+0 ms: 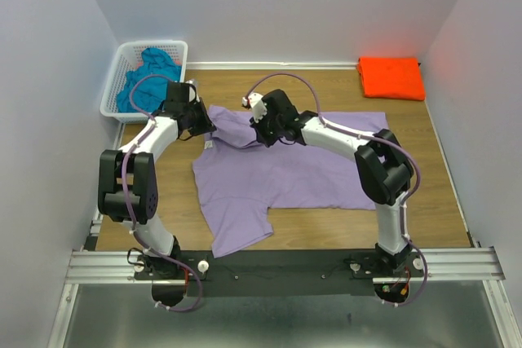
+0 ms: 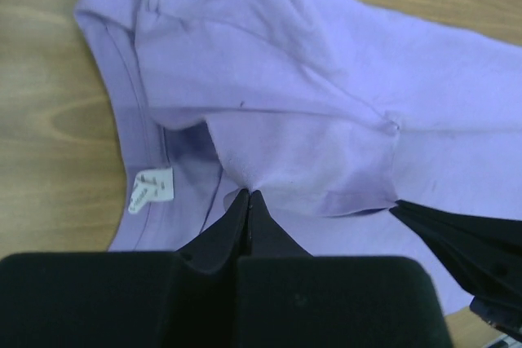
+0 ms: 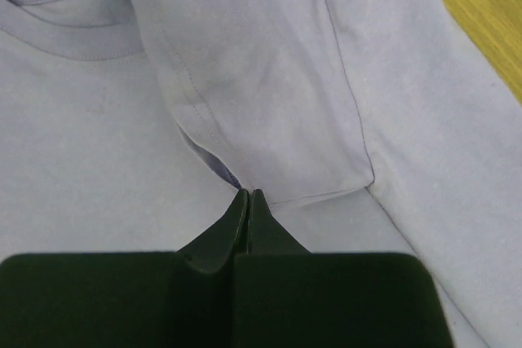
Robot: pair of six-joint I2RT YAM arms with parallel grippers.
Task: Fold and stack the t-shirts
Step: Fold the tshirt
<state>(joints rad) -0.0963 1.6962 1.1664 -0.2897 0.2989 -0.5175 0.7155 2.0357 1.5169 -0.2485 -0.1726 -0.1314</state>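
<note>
Jaws left and right pinch lavender shirt (image 1: 285, 177); orange shirt (image 1: 391, 77) and basket (image 1: 112, 91) with teal shirt (image 1: 155, 67) lie apart.

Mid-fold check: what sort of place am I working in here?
Probably a lab test cell, not a home: plain pale walls box in a wooden table, and an aluminium mounting rail runs along its near edge.

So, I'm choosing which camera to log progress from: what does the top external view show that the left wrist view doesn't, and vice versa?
Only top external: the folded orange t-shirt at the far right, the teal t-shirt in the white basket. Only left wrist: the left gripper shut on a pinch of fabric by the collar. Both: the lavender t-shirt on the wooden table.
</note>
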